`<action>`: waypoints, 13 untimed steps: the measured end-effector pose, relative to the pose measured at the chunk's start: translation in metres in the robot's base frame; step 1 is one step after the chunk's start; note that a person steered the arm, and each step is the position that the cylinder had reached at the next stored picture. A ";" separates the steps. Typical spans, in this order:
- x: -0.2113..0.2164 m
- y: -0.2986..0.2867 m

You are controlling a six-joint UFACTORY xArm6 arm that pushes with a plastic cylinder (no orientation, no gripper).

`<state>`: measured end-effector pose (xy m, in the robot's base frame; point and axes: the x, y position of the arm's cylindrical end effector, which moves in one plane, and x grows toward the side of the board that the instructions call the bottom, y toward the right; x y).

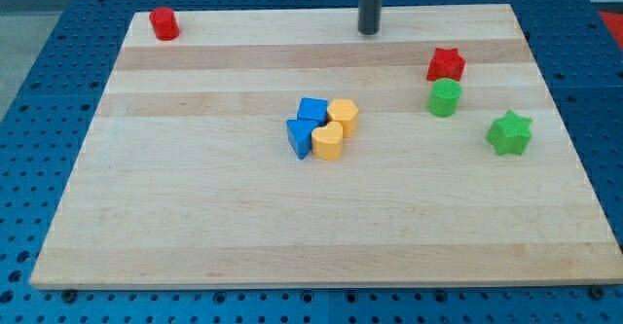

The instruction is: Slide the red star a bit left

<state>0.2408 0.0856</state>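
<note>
The red star [446,64] lies on the wooden board [195,217] at the view's upper right. A green cylinder [445,98] sits just below it, almost touching. My tip [368,31] is the lower end of the dark rod near the board's top edge. It stands up and to the left of the red star, well apart from it, touching no block.
A green star [510,133] lies at the right, below the green cylinder. Two blue blocks [306,126] and two yellow blocks [335,129] cluster at the board's middle. A red cylinder [164,23] stands at the top left corner. Blue pegboard surrounds the board.
</note>
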 end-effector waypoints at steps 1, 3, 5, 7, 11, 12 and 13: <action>0.000 0.074; 0.003 0.211; 0.030 0.243; 0.080 0.220; 0.100 0.147; 0.099 0.096; 0.096 0.058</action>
<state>0.3372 0.1434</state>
